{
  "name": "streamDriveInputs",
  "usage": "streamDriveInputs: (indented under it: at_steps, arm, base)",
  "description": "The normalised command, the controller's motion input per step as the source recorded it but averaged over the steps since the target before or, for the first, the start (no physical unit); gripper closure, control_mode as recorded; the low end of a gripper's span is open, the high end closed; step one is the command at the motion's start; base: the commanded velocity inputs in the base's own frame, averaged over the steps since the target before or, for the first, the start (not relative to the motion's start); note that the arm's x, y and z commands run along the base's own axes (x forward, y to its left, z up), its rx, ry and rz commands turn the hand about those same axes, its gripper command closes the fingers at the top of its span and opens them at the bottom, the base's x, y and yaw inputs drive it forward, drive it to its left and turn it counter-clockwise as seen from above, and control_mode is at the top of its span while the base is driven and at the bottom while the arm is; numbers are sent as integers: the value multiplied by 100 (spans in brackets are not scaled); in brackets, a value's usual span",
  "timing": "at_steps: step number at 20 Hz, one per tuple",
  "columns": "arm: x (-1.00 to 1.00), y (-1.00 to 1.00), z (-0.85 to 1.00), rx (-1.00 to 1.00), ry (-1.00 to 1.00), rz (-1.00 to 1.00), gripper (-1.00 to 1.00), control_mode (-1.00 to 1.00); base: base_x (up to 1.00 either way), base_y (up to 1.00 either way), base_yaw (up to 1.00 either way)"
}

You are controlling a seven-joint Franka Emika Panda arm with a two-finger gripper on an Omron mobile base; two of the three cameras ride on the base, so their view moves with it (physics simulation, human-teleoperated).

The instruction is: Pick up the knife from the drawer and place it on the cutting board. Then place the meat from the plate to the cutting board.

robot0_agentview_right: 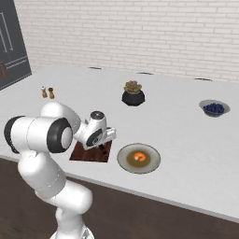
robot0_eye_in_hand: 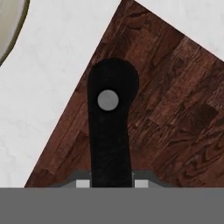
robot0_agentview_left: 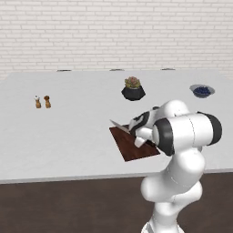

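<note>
Gripper [robot0_eye_in_hand: 111, 183] clenched on the knife [robot0_eye_in_hand: 109, 127] by its black handle, held low over the cutting board [robot0_eye_in_hand: 175, 113]; contact with the board cannot be confirmed. Meat [robot0_agentview_right: 138, 157] rests on the plate [robot0_agentview_right: 126, 163], just beside the board.

The cutting board [robot0_eye_in_hand: 175, 113] is showing dark reddish wood with heavy grain, pretty matt. The knife [robot0_eye_in_hand: 109, 131] handle is looking like smooth matt black plastic with a grey metal rivet. Counter [robot0_agentview_left: 68, 132] is looking like pale smooth stone.
</note>
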Motion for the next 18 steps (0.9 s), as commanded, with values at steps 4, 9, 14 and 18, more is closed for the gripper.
streamDriveInputs:
  at_steps: [4, 9, 14, 18]
  arm:
    - [7, -13, -19, 0, 3, -4, 100, -100]
    - [20, -3, -32, 0, 1, -2, 100, -100]
    - [28, 0, -37, -1, 0, 0, 100, -100]
    - [16, 0, -29, -1, 0, 0, 100, -100]
  base:
    - [0, 0, 0]
    - [0, 0, 0]
    - [0, 0, 0]
    - [0, 0, 0]
